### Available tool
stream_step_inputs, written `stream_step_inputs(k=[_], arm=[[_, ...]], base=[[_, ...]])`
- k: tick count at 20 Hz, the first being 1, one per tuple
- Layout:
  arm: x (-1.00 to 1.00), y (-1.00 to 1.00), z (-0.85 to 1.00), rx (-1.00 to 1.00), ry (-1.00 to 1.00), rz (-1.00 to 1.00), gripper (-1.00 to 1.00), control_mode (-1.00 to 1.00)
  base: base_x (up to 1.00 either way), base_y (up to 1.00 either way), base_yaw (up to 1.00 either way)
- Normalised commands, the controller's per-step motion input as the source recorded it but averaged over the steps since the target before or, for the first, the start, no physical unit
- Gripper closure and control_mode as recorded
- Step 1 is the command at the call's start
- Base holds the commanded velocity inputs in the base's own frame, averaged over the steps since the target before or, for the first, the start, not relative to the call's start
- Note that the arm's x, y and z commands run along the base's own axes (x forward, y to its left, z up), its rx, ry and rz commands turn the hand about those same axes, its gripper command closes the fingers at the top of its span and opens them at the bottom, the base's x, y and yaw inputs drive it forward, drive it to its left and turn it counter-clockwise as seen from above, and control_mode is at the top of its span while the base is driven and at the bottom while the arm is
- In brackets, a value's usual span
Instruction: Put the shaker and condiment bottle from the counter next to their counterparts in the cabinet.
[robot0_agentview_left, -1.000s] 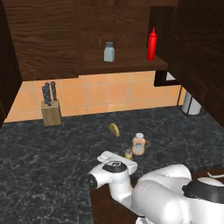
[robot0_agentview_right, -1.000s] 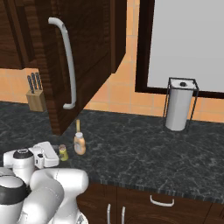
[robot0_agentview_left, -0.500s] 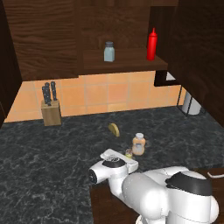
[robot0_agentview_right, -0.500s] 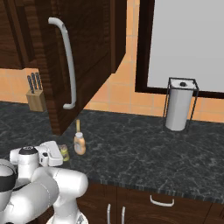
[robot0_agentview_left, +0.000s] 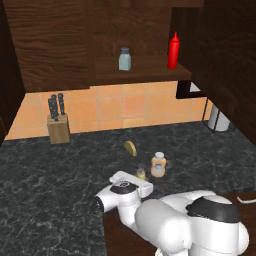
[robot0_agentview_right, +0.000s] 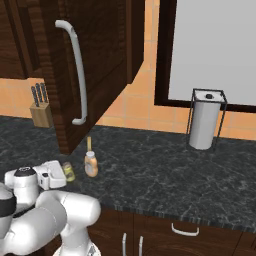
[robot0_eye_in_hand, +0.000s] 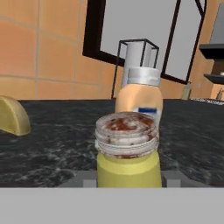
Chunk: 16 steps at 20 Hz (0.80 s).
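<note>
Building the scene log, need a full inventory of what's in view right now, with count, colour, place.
shaker: 1, yellow-green, on counter between the fingertips
condiment bottle: 1, pale orange, on counter just behind shaker
blue-grey shaker: 1, cabinet shelf
red bottle: 1, cabinet shelf, right
knife block: 1, tan, counter back left
yellow wedge: 1, counter
paper towel holder: 1, black frame, white roll, counter right
cabinet door: 1, dark brown, open
gripper: 1, white, low on counter, closing around shaker
</note>
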Motion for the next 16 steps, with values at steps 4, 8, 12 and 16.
stream_step_inputs(k=[4,8,12,16], arm=[[-0.28,0.11,0.73,0.07,0.00,0.25,1.00,-1.00],[-0.04,0.00,0.93,0.18,0.03,0.10,1.00,-1.00],[-0.21,0.00,1.00,0.10,0.00,0.00,1.00,-1.00],[-0.46,0.00,1.00,0.04,-0.08,0.02,1.00,-1.00]], base=[[0.00,0.00,0.00],[0.00,0.00,0.00],[0.00,0.00,0.00],[0.00,0.00,0.00]])
